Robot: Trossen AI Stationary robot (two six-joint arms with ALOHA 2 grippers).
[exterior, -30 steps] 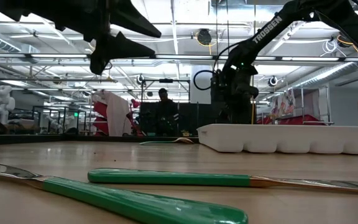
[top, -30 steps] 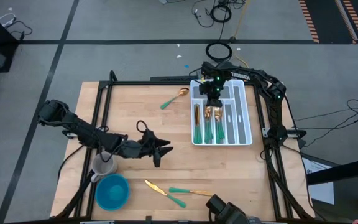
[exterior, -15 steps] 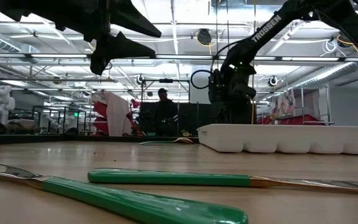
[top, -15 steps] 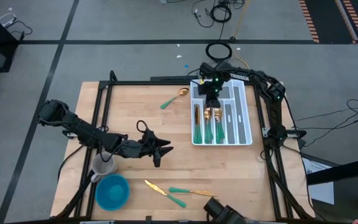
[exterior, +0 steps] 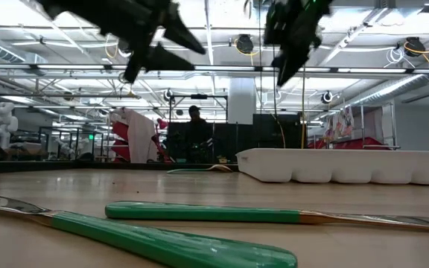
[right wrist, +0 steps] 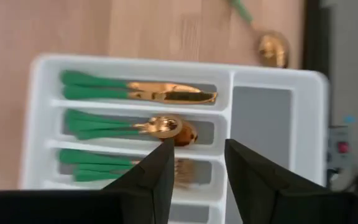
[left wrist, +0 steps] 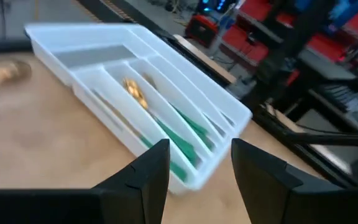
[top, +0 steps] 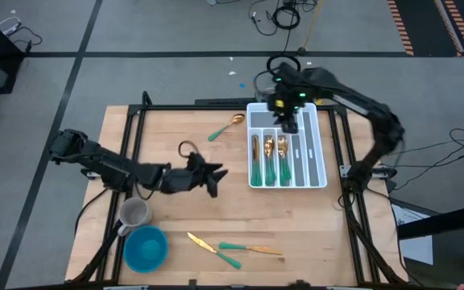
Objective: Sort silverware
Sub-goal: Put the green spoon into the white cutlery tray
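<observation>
We see most of the silverware (top: pixel 271 159) lying in the three left slots of the white tray (top: pixel 319 153) at the upper right of the worktop (top: pixel 176 129), gold heads toward the top of the frame. The right tool (top: pixel 288 122) hangs high above the tray's upper end, over those heads, its fingers spread and holding nothing. A loose spoon (top: pixel 225 126) lies left of the tray, and a knife (top: pixel 203 243) and another green-handled piece (top: pixel 250 248) lie near the lower edge. The left tool (top: pixel 218 173) hovers mid-worktop, well apart from all of them, fingers spread and empty, its arm reaching in from the left past a grey mug (top: pixel 134 214) and a blue bowl (top: pixel 145 247). The right arm arcs in from the right edge. In the low view both tools are cut off at the top, and the tray wall hides the silverware inside.
</observation>
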